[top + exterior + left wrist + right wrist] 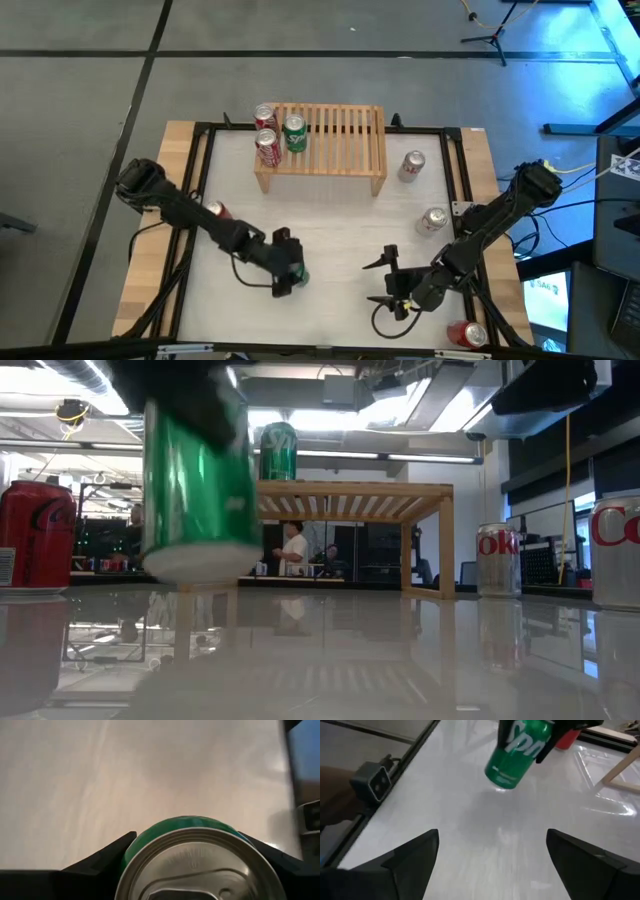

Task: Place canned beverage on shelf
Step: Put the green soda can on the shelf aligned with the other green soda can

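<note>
My left gripper (288, 272) is shut on a green can (198, 490) near the table's front, left of centre; the can also shows in the right wrist view (519, 751) and the left wrist view (192, 857). The light-wood shelf (335, 140) stands at the far middle of the table on its side legs, with two red cans (266, 147) and a green can (294, 133) standing on its left end. My right gripper (388, 280) is open and empty, to the right of the held can. My left gripper pinches the green can's upper side wall (150, 837) between its two fingers, one on each side just below the top rim. The fingers come from above, pointing down. The can hangs upright, slightly tilted, lifted clear of the table.
A red can (216, 210) stands at the left under my left arm. Two silver cans (412, 166) (432, 221) stand right of the shelf, and a red can (468, 334) stands at the front right corner. A black frame rims the white table (330, 230).
</note>
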`<state>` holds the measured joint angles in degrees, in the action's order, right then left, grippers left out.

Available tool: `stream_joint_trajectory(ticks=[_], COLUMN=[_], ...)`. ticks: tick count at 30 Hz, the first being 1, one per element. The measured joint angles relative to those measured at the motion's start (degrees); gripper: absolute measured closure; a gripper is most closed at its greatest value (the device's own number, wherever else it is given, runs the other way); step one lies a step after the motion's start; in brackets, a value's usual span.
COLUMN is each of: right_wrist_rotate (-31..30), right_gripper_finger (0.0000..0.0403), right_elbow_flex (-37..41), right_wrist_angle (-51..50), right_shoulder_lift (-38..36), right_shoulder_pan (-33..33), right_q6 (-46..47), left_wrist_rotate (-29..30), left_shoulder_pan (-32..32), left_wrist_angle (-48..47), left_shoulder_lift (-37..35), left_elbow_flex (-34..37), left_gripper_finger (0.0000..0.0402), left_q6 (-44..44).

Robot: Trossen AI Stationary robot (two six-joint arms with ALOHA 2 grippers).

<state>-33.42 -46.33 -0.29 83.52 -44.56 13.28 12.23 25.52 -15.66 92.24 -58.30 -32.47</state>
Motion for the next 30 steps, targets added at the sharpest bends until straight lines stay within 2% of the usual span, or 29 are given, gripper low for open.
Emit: stream_joint_trajectory(ticks=[6,11,20,26,30], right_wrist_rotate=[-0.01,-0.01,-0.01,-0.01,-0.01], right_gripper_finger=[0.0041,0.004,0.004,0.004,0.004], right_elbow_flex=[0.0,0.0,0.0,0.0,0.0], right_wrist_angle=[-0.07,0.11,0.17,0.15,0.19], right_shoulder_lift=[0.01,0.01,0.01,0.01,0.01], right_shoulder_pan=[0.0,-0.02,-0.02,-0.02,-0.02], right_q6=[-0.02,-0.02,0.08,0.13,0.15], left_wrist_rotate=[1.05,-0.32,-1.24,-2.79,-1.17], left_shoulder_pan=[-0.26,-0.28,-0.02,0.27,1.62], left_wrist_angle=[-3.36,-4.36,-2.2,-2.75,-4.07], left_shoulder_lift=[0.31,1.74,1.69,1.02,-1.01], left_elbow_flex=[0.01,0.06,0.01,0.01,0.01], left_gripper_finger=[0.0125,0.0124,0.0066,0.0065,0.0066], left_q6=[0.9,1.09,2.2,2.25,-0.19])
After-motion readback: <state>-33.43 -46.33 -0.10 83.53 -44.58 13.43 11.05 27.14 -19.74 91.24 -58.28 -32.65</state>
